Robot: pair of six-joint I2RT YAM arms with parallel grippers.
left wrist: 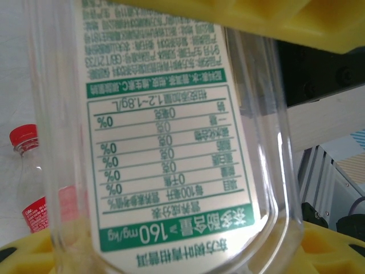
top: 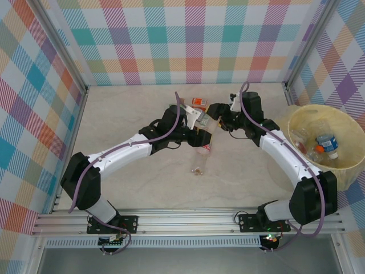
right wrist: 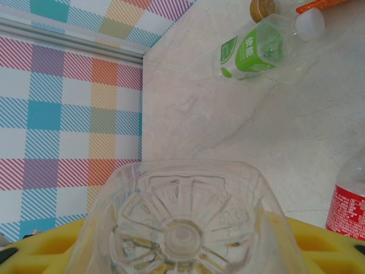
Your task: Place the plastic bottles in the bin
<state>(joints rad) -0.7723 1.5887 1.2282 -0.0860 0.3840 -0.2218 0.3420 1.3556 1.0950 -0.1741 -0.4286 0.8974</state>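
Jaws of the left gripper (left wrist: 182,254) are clenched on a clear bottle (left wrist: 165,142), one yellow pad at each side of its body. The right gripper (right wrist: 188,251) has its jaws either side of a ribbed bottle base, seemingly the same bottle, but I cannot tell whether they press it. From overhead that bottle hangs near the table's middle, and the bin (top: 342,117) sits well apart at 3 o'clock with several bottles inside.

It looks empty and thin-walled, so I judge it light, slick and easily dented. A moderate squeeze across the labelled body or the stiffer base should hold best.

Its green-and-white label, seen upside down, reads "160 mg/kg", "1.2~1.8g/L" and a column of "0%"; the rest is Chinese. At 9 o'clock in the left wrist view lies a red-capped bottle (left wrist: 24,140) whose small white word looks like "Coke". At 1 o'clock in the right wrist view a green-labelled bottle (right wrist: 251,51) bears white Chinese characters
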